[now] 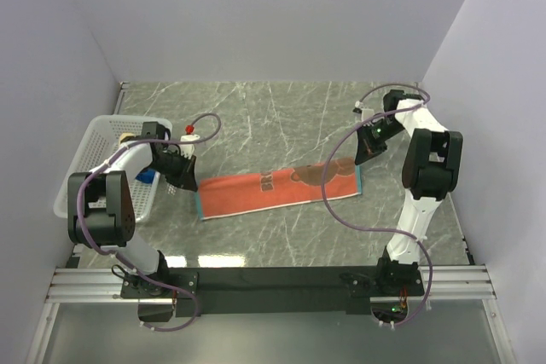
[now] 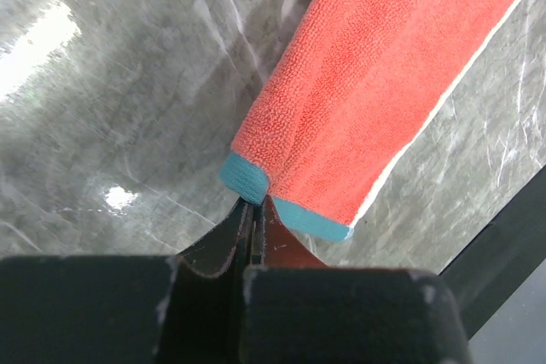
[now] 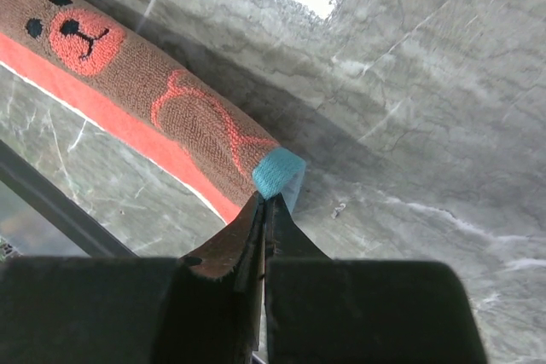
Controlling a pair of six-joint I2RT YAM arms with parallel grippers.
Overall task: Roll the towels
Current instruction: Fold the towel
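A rust-orange towel (image 1: 273, 192) with dark brown bear print and teal ends lies stretched in a long, narrow folded strip across the middle of the table. My left gripper (image 1: 192, 187) is shut on its left teal end (image 2: 247, 178), low at the table, with the fingertips (image 2: 258, 202) pinching the hem. My right gripper (image 1: 363, 159) is shut on the right teal end (image 3: 277, 172), with its tips (image 3: 266, 199) closed on the hem. The brown print (image 3: 171, 100) faces up on the far half. A bit of blue (image 1: 147, 178) shows in the basket. No beige towel is clearly visible.
A white lattice basket (image 1: 90, 147) stands at the left edge, just behind my left arm. Walls enclose three sides.
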